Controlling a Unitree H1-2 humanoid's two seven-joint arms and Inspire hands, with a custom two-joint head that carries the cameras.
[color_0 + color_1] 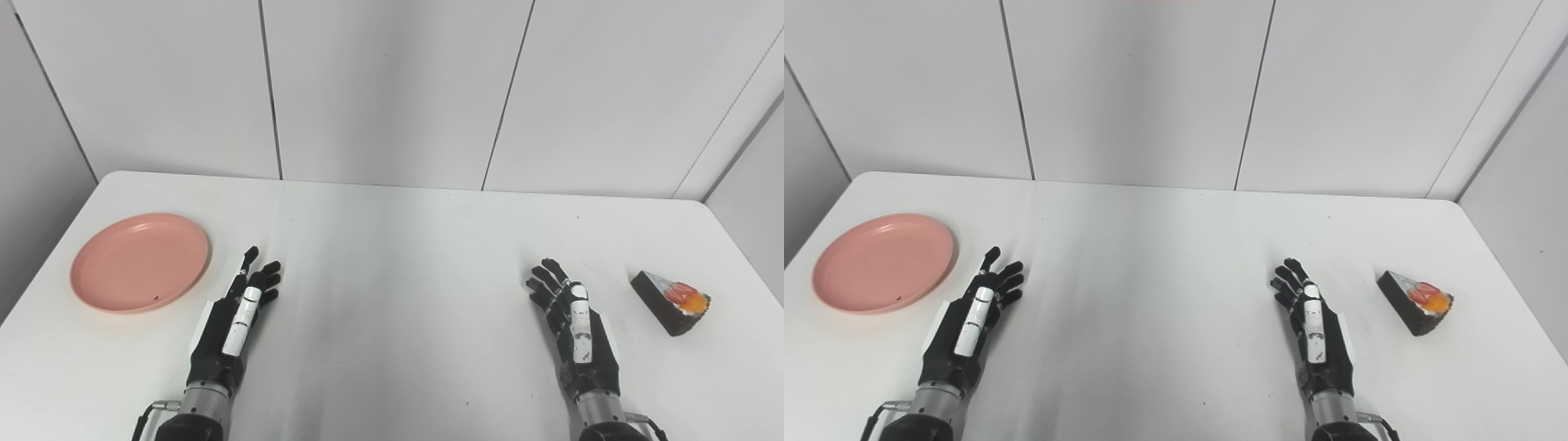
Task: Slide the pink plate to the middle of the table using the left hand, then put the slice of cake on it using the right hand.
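We find no brand, label or writing anywhere. The pink plate (140, 261) lies at the far left of the white desk (392, 245), nothing in it but a tiny dark speck near its near rim. The slice of cake (672, 301) sits at the far right, dark-sided with red and orange topping; what the topping is we cannot make out. Our left hand (236, 321) rests just right of the plate, fingers spread, holding nothing. Our right hand (572, 324) lies near the cake but apart from it, likewise empty and spread. Both forearms are cut off at the bottom edge.
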